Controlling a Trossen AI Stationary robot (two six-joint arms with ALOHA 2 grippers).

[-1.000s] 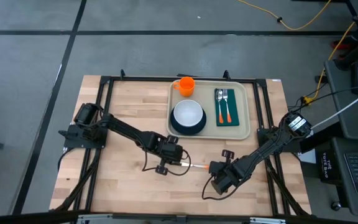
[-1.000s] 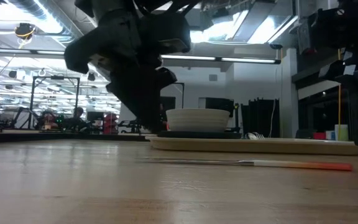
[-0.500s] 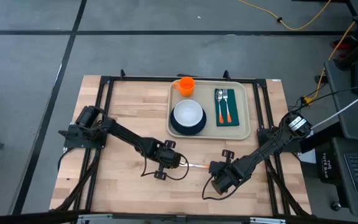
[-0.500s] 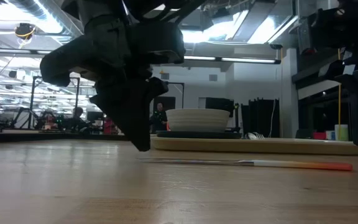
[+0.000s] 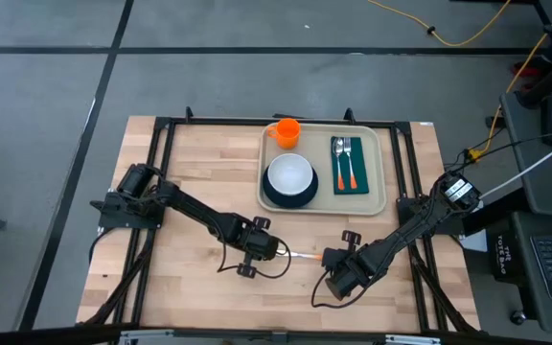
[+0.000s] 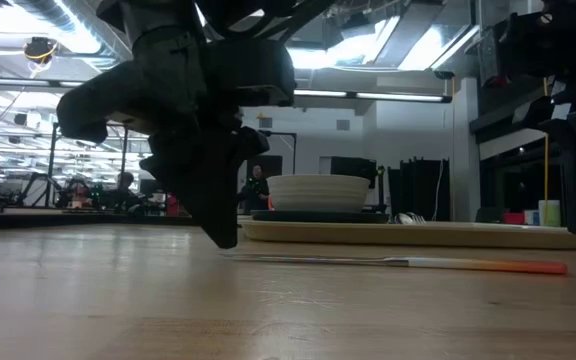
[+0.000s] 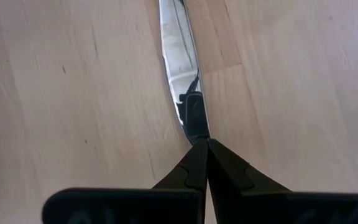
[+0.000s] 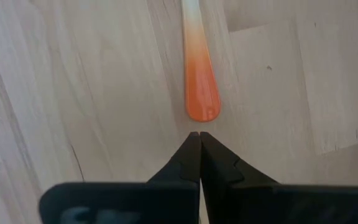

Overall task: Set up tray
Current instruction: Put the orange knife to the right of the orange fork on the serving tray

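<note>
A knife with a steel blade and orange handle lies flat on the wooden table point(image 5: 300, 255), point(image 6: 398, 262), near of the beige tray point(image 5: 383, 172). My left gripper point(image 5: 278, 251) is shut, its fingertips down at the blade's tip point(image 7: 194, 134). My right gripper point(image 5: 326, 259) is shut at the other end, its fingertips point(image 8: 194, 135) a small gap short of the orange handle end point(image 8: 202, 109). On the tray stand a white bowl on a dark teal plate point(image 5: 289, 177), an orange cup point(image 5: 287, 131) and a green napkin point(image 5: 348, 163) with a fork and spoon. My left gripper sets its shut fingertips point(image 7: 199, 149) on the knife's blade tip point(image 7: 188, 121), slanting down from the table's left and lying along the blade. The knife lies flat on the table. In the low view the fingertips point(image 6: 230, 238) reach the tabletop at the blade's end.
The tray point(image 6: 418, 233) sits toward the table's far edge, just right of centre. Bare wood lies left and near of the knife. Black frame rails run along the table's sides.
My left gripper has come down and a little toward the table's near edge, until its shut fingertips reached the knife's blade tip at the tabletop. It has tipped lower. The knife and my right gripper have stayed where they were.
</note>
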